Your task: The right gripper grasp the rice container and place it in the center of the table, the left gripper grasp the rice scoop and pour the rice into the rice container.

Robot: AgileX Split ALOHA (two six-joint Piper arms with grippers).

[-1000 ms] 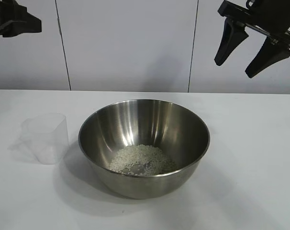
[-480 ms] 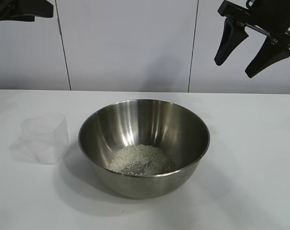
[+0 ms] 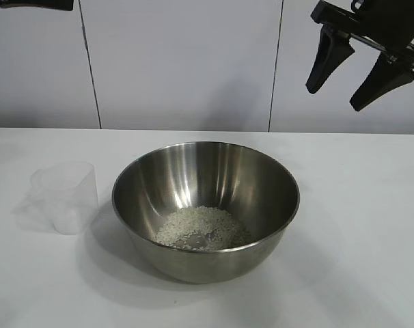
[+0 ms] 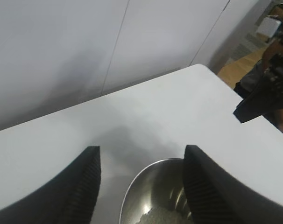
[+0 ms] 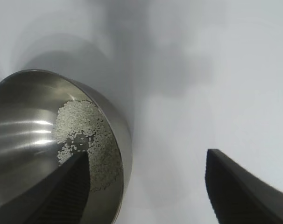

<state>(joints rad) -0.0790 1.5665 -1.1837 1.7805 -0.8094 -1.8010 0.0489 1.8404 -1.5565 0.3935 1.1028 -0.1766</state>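
The rice container (image 3: 193, 179), a wide steel bowl, stands in the middle of the white table (image 3: 361, 225) with the rice (image 3: 203, 227) heaped in its bottom. The rice scoop (image 3: 65, 197) stands upright and empty to the bowl's left, with nothing touching it. My right gripper (image 3: 333, 98) hangs high above the table's back right, open and empty. Only a sliver of my left gripper (image 3: 36, 3) shows at the top left corner. In the left wrist view the left gripper (image 4: 141, 149) is open and empty, high over the bowl (image 4: 153, 189). The right wrist view shows the open right gripper (image 5: 147, 154) above the bowl's rim (image 5: 127, 140).
A white panelled wall (image 3: 186, 61) rises right behind the table. The right arm (image 4: 260, 98) shows dark beyond the table's corner in the left wrist view, with wooden floor (image 4: 244, 63) past the edge. Bare tabletop lies to the bowl's right.
My left gripper has risen at the top left until it is almost out of the exterior view. The right gripper, bowl and scoop have not moved.
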